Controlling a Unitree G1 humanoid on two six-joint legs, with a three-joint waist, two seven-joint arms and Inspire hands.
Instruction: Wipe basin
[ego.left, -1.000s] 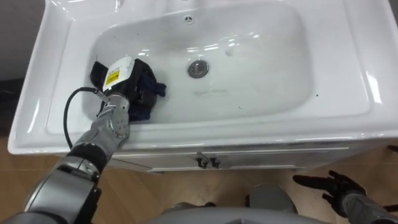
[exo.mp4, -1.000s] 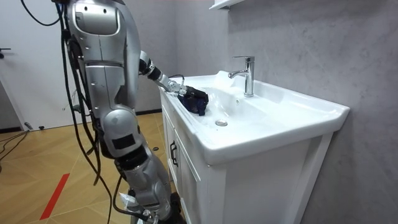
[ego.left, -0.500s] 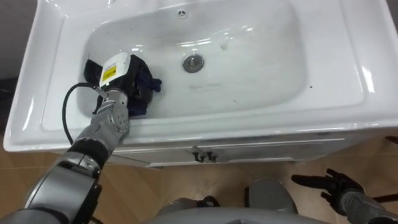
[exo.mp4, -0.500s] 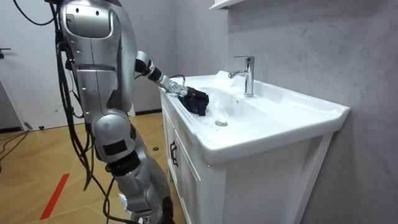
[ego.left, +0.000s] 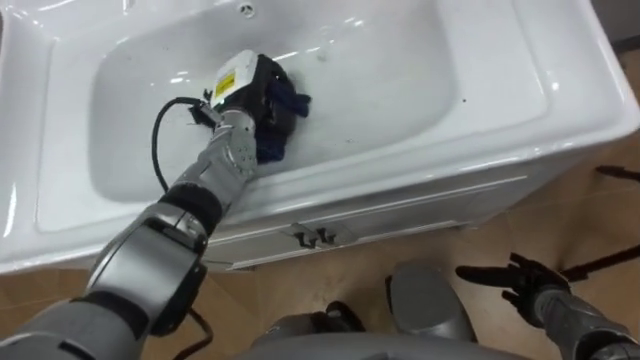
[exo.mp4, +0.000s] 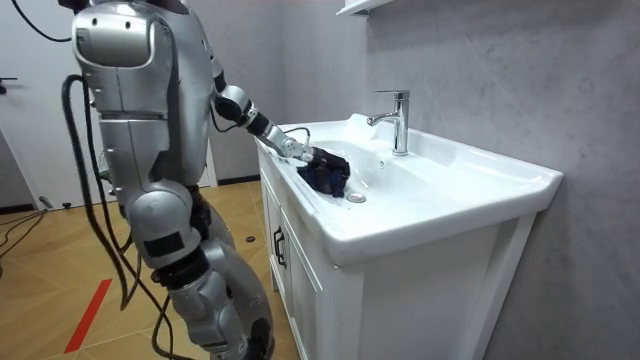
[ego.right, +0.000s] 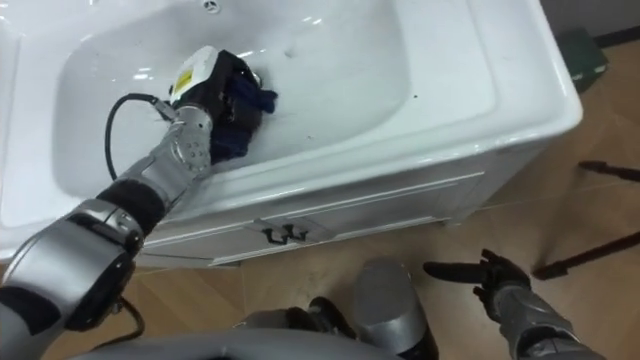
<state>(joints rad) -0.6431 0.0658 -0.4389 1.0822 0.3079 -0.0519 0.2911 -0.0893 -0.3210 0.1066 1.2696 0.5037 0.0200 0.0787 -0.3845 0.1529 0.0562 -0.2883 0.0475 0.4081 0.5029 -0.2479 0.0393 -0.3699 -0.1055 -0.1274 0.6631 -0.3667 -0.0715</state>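
Left hand and wiping cloth in the basin. I am curling the fingers of my left hand down over a dark blue crumpled cloth, clamping it against the floor of the white ceramic basin. The cloth is bunching out under and just beyond my fingertips, and a fold is trailing back beneath my wrist toward the near wall of the bowl.

To the right of this hand the bowl is lying bare up to its right wall. To its left a shorter bare stretch is running to the left wall. The near rim is passing directly under my forearm, above a white cabinet front with a pair of small dark handles.

My right hand is hanging low over the wooden floor, well apart from the basin, with its fingers spread and holding nothing.

The room view is showing a round metal drain just beside the cloth, and an upright chrome tap at the back rim, beyond my left hand. There I am standing at the cabinet's front.
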